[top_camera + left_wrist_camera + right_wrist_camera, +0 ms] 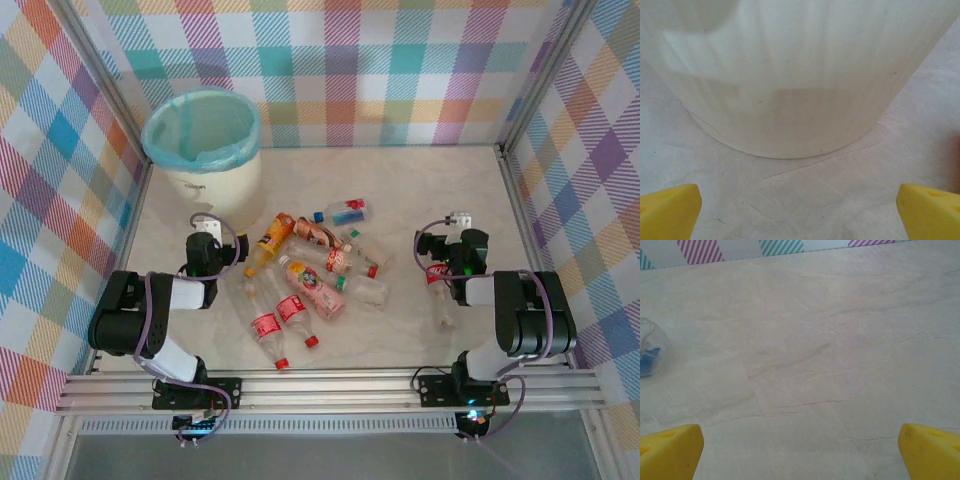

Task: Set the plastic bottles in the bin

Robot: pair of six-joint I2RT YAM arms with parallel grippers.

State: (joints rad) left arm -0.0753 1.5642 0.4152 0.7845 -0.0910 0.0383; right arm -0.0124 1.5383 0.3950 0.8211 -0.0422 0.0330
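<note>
We judge the task barely begun, if begun at all. Starting at the near edge, the left pincer (800,217) sits low on the near side of the bin (790,75), facing its cream wall at close range. Its yellow fingertips (667,212) are spread wide with nothing between them. The right pincer (800,457), well to the right of the bin, is likewise spread wide and empty. It looks out over bare tabletop (830,365), with a blue-labelled bottle (647,352) at the left edge of its view.

Further out, the plastic bottles (305,275) lie in a loose heap on the tabletop, to the right of the bin and nearer us than it. Among them are a pink-labelled bottle (312,290), a red-labelled bottle (268,325) and an orange bottle (270,238), this last the closest to the bin. One lone bottle (437,272) with a red label lies apart, far to the right of the bin, beside the right arm. None is held, and what we can see of the bin's inside is blue-green liner (200,125). We therefore take every bottle as left to pick up and drop in.

The tabletop is pale, smooth and marble-patterned with fine veins, so we expect round bottles could roll on it. Beyond the bin and to either side of it, walls (400,60) of pastel plaid cloth on a metal frame (505,150) close the tabletop in.
</note>
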